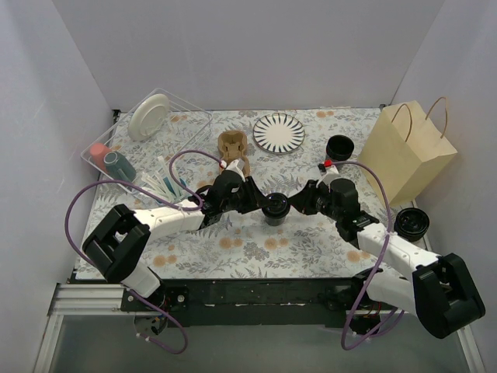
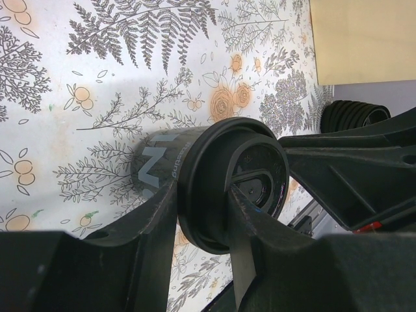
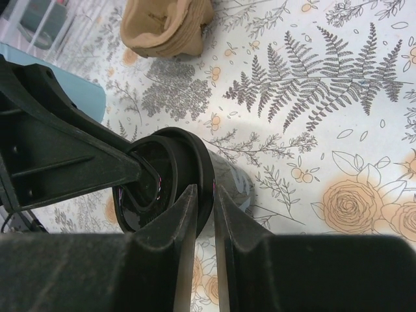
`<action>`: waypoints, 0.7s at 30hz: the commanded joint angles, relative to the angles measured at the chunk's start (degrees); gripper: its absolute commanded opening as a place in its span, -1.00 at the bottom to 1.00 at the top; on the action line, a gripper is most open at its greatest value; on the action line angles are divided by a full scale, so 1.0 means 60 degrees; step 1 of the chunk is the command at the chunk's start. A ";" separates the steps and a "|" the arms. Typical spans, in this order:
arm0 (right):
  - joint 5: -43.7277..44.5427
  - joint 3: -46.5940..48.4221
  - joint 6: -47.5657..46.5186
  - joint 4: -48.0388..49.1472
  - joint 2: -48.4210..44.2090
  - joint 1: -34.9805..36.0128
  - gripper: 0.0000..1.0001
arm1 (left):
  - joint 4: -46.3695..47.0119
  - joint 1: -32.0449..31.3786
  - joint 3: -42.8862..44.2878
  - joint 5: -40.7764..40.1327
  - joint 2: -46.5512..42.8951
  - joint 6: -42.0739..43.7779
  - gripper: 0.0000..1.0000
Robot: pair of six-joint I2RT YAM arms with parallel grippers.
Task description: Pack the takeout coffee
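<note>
A small dark cup with a round black lid point(image 1: 275, 207) stands upright at the table's middle. Both grippers meet at it. My left gripper point(image 1: 258, 203) comes from the left and is shut on the lid's rim point(image 2: 214, 188), one finger outside and one across the lid top. My right gripper point(image 1: 298, 203) comes from the right with its fingers almost together, pinching the lid's rim point(image 3: 195, 170). The cup's dark printed wall point(image 2: 159, 162) shows below the lid. A second dark round cup point(image 1: 339, 147) stands at the back right, apart from both grippers.
A tan paper bag point(image 1: 411, 151) stands at the right. A black ribbed round thing point(image 1: 411, 223) sits below the bag. A brown cardboard carrier point(image 1: 233, 148) and a striped plate point(image 1: 279, 132) lie behind the cup. A clear bin point(image 1: 180, 105) at the back left holds a light-blue cup point(image 1: 118, 165).
</note>
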 commanded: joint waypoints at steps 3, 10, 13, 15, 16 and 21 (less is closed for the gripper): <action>-0.0881 -0.1562 0.0255 -0.1102 0.0089 0.0304 -0.56 | -0.2837 -0.0191 -0.0914 -0.0448 0.0901 0.0317 -0.42; -0.2012 -0.1182 0.1280 -0.0236 -0.0688 0.0201 -0.29 | -0.3027 -0.0221 -0.0767 -0.0506 0.0915 0.0244 -0.42; -0.1866 -0.0992 0.1310 -0.0280 -0.0791 0.0114 -0.24 | -0.3159 -0.0221 -0.0738 -0.0594 0.0959 0.0229 -0.42; -0.1982 -0.0859 0.1281 -0.0309 -0.0835 -0.0106 -0.22 | -0.3188 -0.0221 -0.0752 -0.0624 0.0930 0.0185 -0.42; -0.2027 -0.0772 0.1281 -0.0324 -0.0850 -0.0193 -0.22 | -0.3188 -0.0221 -0.0738 -0.0638 0.0915 0.0142 -0.42; -0.2305 -0.0244 0.1325 -0.0368 -0.0952 -0.0590 -0.21 | -0.3276 -0.0235 -0.0680 -0.0711 0.0711 0.0068 -0.42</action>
